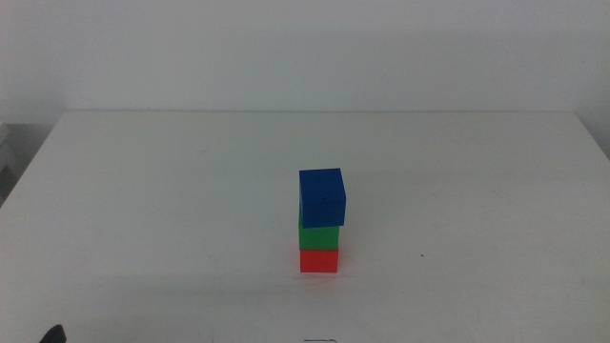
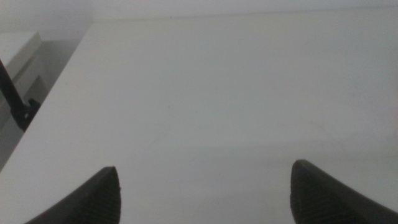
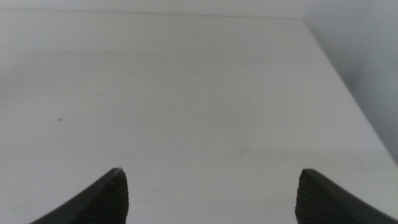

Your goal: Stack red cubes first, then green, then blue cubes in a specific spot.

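the small solid bright red cube (image 1: pixel 318 260) sits on the plain white counter (image 1: pixel 143 191), a little right of the middle and toward the near side in the middle view. it is the bottom of a three-cube stack. the small solid green cube (image 1: pixel 317 235) rests directly on top of it, roughly squared up with it, though only a narrow band of its front face shows beneath the cube above. the small solid deep blue cube (image 1: pixel 322 196) is on top — touching the green one, turned slightly and overhanging a little to the right, so the tower looks a touch uneven at its head. the stack stands upright, and nothing else is touching it.

neither arm is near the cubes. the left claw (image 2: pixel 205 193) hangs over bare white counter near its left edge, its two dark jaws spread wide with nothing between them; in the middle view only a small dark tip of it (image 1: pixel 53 334) peeks in at the bottom left corner. the right claw (image 3: pixel 211 196) hangs likewise over bare counter near the right edge — jaws wide apart, holding nothing. none of the cubes show in either wrist view. a tiny dark speck (image 1: pixel 423 255) lies on the counter to the right of the stack, well apart from it.
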